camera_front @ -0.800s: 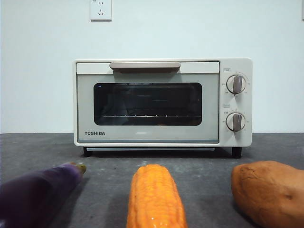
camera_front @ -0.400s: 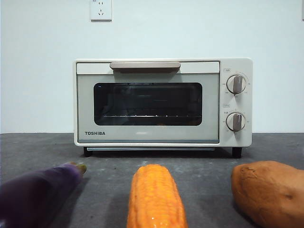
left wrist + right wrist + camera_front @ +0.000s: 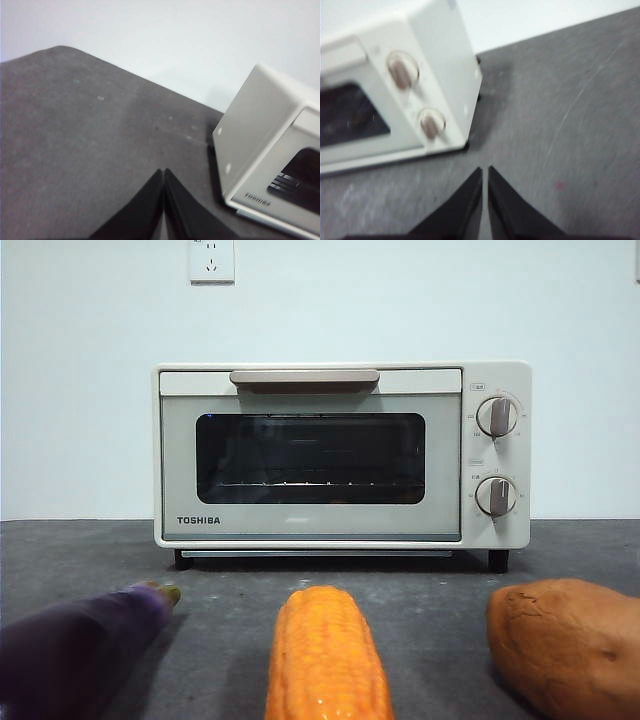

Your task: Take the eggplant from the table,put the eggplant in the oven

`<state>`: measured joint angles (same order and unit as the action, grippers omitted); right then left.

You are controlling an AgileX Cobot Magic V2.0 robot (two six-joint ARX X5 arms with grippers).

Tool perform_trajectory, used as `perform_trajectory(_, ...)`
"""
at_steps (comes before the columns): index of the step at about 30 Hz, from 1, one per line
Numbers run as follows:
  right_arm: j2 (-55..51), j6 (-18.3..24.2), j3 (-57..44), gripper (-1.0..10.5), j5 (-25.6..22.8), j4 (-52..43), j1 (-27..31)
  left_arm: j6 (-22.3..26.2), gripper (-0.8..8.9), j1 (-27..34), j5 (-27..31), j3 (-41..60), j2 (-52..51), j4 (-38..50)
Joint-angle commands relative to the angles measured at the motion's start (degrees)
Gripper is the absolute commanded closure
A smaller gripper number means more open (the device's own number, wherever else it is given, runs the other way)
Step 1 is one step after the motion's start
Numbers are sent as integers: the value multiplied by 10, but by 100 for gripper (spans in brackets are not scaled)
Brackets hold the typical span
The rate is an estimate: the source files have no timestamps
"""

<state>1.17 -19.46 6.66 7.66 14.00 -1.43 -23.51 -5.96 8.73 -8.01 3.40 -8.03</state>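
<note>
The dark-purple eggplant [image 3: 75,650] lies on the grey table [image 3: 230,615] at the front left, its yellowish-green stem end pointing toward the oven. The cream-white Toshiba oven [image 3: 340,455] stands at the back centre with its door closed, beige handle on top, wire rack visible behind the glass. My left gripper [image 3: 163,172] is shut above bare table beside the oven's left side [image 3: 260,135]. My right gripper [image 3: 484,170] is shut above the table off the oven's knob side [image 3: 415,95]. Neither gripper appears in the front view.
An orange corn cob [image 3: 325,660] lies front centre and a brown-orange sweet potato [image 3: 570,645] front right. A white wall with a socket [image 3: 212,260] rises behind the oven.
</note>
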Motion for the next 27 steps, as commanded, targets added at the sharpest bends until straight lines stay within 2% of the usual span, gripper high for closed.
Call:
perform_trajectory(1, 17, -11, 43, 944, -16, 14, 1, -3, 807, 0, -3, -39, 33, -14)
perform_trajectory(7, 91, -2, 137, 944, -21, 49, 1, 4, 807, 0, -50, -107, 142, -19)
perform_trajectory(14, 204, 74, 253, 944, -16, 106, 1, 50, 807, 0, -115, -196, 292, -64)
perform_trajectory(22, 326, 133, 366, 944, -10, 220, 1, 107, 807, -1, -221, -303, 437, -140)
perform_trajectory(26, 382, 156, 413, 939, 17, 279, 1, 116, 807, -1, -269, -341, 486, -170)
perform_trajectory(27, 399, 156, 426, 897, 22, 293, 0, 120, 807, -2, -272, -348, 497, -173)
